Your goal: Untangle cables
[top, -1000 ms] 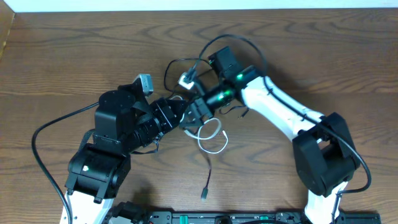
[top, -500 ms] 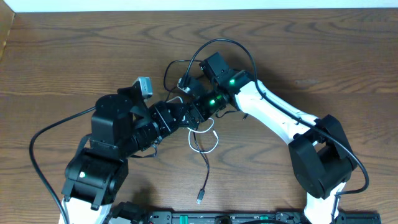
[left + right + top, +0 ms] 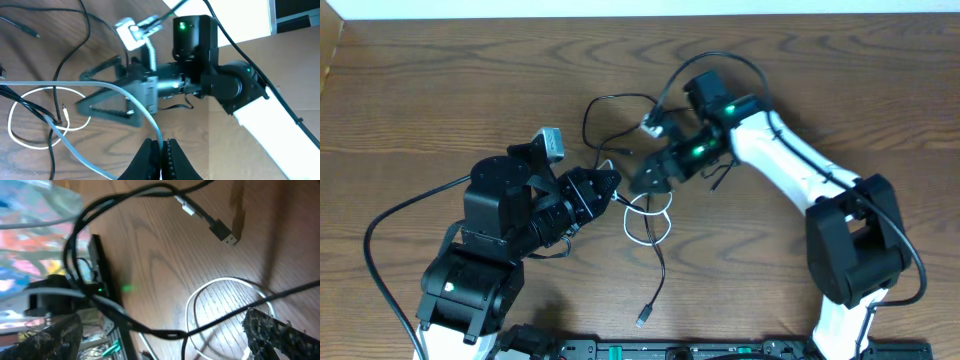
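Inspection at brown wooden table (image 3: 440,80), untangling in progress.
Found left gripper (image 3: 161,150) clamped shut on thin white cord (image 3: 226,280); found right gripper (image 3: 80,91) spread wide, holding nothing. Noted white loop crossing thin black cord (image 3: 661,275) mid-table, beside both grippers.

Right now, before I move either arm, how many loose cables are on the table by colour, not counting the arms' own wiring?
black cable: 2
white cable: 1
Total: 3
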`<control>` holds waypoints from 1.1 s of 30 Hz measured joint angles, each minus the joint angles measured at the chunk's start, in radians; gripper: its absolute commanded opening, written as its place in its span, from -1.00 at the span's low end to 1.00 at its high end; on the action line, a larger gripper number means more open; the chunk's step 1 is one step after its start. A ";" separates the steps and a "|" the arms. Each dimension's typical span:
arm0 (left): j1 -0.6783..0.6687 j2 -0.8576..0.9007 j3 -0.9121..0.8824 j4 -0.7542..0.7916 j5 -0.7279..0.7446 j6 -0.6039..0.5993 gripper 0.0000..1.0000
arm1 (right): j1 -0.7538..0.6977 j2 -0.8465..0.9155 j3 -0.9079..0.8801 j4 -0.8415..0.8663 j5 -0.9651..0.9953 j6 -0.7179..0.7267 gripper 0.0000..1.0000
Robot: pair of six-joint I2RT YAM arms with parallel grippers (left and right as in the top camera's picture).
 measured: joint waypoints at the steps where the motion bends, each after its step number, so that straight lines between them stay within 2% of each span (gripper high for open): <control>1: 0.000 0.000 0.000 0.000 0.000 0.000 -0.85 | -0.015 0.000 0.000 -0.006 -0.021 -0.014 0.99; 7: 0.000 0.000 0.000 -0.026 0.000 -0.005 -0.85 | -0.027 0.000 0.000 -0.009 -0.089 -0.050 0.99; 13: 0.000 0.000 0.000 -0.055 0.027 -0.027 -0.85 | 0.021 0.000 0.000 0.014 -0.113 -0.056 0.99; 20: 0.000 0.000 0.000 -0.055 0.108 -0.031 -0.85 | 0.082 0.000 0.000 0.085 -0.121 -0.005 0.99; 33: 0.000 0.000 0.000 -0.055 0.140 -0.047 -0.85 | 0.161 0.000 0.000 0.092 -0.076 0.024 0.95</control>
